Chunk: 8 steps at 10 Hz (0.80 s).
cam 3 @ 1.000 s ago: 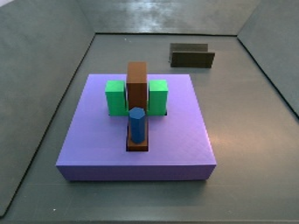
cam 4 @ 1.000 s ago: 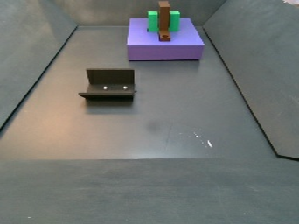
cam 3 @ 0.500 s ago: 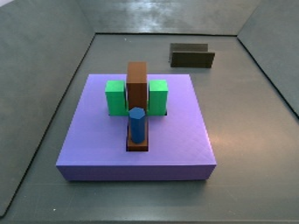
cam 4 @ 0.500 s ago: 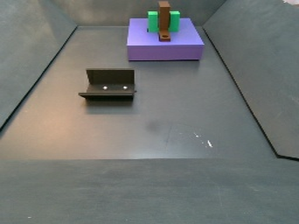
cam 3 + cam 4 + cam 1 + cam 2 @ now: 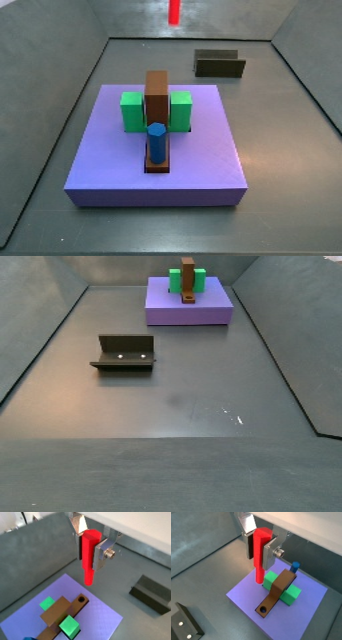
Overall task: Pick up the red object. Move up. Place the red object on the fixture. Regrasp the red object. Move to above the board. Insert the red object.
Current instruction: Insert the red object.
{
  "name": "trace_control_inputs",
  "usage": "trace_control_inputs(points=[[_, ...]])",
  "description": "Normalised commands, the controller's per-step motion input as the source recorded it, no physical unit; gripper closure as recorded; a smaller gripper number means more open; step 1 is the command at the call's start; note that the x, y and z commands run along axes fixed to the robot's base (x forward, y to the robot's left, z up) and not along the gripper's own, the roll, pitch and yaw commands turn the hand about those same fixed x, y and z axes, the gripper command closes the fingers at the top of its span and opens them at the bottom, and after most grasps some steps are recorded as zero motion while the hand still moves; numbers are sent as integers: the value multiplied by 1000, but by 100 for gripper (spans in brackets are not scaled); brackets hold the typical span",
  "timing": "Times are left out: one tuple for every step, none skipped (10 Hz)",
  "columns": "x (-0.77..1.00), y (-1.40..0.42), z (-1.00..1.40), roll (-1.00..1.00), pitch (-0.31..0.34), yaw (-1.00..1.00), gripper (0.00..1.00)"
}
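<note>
The red object (image 5: 89, 557) (image 5: 260, 554) hangs upright with my gripper (image 5: 89, 549) (image 5: 260, 552) shut on its upper part; its thinner lower end sticks out below the fingers. It hovers high above the purple board (image 5: 100, 614) (image 5: 308, 607). In a side view only the peg's lower part (image 5: 175, 12) shows, at the top edge beyond the board (image 5: 201, 150); the gripper is out of frame there. The dark fixture (image 5: 152, 594) (image 5: 186, 624) (image 5: 219, 64) (image 5: 126, 352) stands bare on the floor, apart from the board (image 5: 187, 313).
On the board stand a brown block (image 5: 63, 614) (image 5: 278, 592) (image 5: 158, 95) with a round hole (image 5: 81, 599) (image 5: 262, 610) in its low end, green blocks (image 5: 69, 626) (image 5: 274, 579) (image 5: 132, 110) beside it, and a blue peg (image 5: 295, 566) (image 5: 156, 142). Grey walls ring the floor.
The red object's lower end has come into a side view at the top edge; it was out of frame before. Board and fixture have not moved.
</note>
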Motion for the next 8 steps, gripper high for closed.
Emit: trace_control_inputs(points=[[0,86,-766,-41,-229,-54,100],[0,94,-734,-9,-237,-26,100],[0,109,-729,0,-234,-31,100],[-131,120,-731,0,-257,0,100],[-197,80,-697,0,-283,0,100],[-209,40,-589,1,-259,0,100],[-140,0,-374,4,-184,0,100],[-34,0,-300,0,-103,0,100]])
